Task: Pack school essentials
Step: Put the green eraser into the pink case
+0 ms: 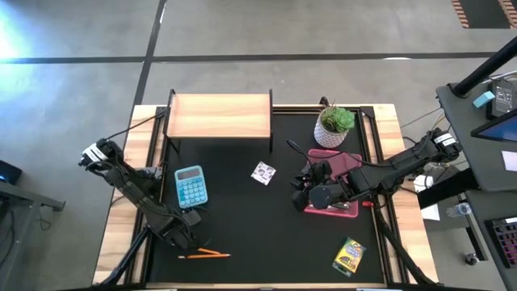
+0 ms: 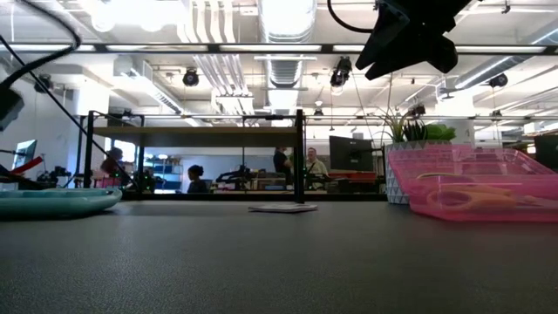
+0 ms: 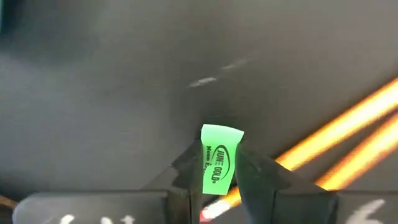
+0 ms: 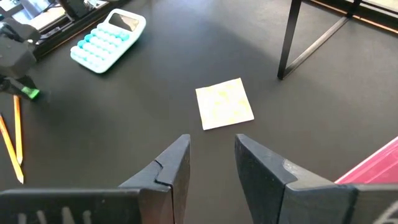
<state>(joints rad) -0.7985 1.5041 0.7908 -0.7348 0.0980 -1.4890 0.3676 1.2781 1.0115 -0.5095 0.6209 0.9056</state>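
My left gripper (image 3: 219,163) is low over the black mat near its near-left part (image 1: 184,233), shut on a bright green eraser (image 3: 221,149). Two orange pencils (image 1: 206,254) lie on the mat just beside it. My right gripper (image 4: 211,158) hangs open in the air by the left end of the pink case (image 1: 339,184). It touches nothing. The case sits on the mat with yellow-handled scissors (image 2: 466,197) inside. A small white patterned card (image 1: 262,173) lies flat mid-mat. The yellow-green crayon box (image 1: 349,256) lies near the near-right corner. My left gripper pinches the green eraser between its two fingers (image 3: 255,173), on the eraser's long side faces. The free end (image 3: 222,132) sticks out past the fingertips. The fingers come from above, slanting down at the mat. Whether the eraser touches the mat I cannot tell.
A teal calculator (image 1: 191,186) lies left of centre. A wooden shelf on black legs (image 1: 218,115) stands at the far edge, and a potted plant (image 1: 334,125) stands behind the pink case. Bare mat lies between the card and the pencils.
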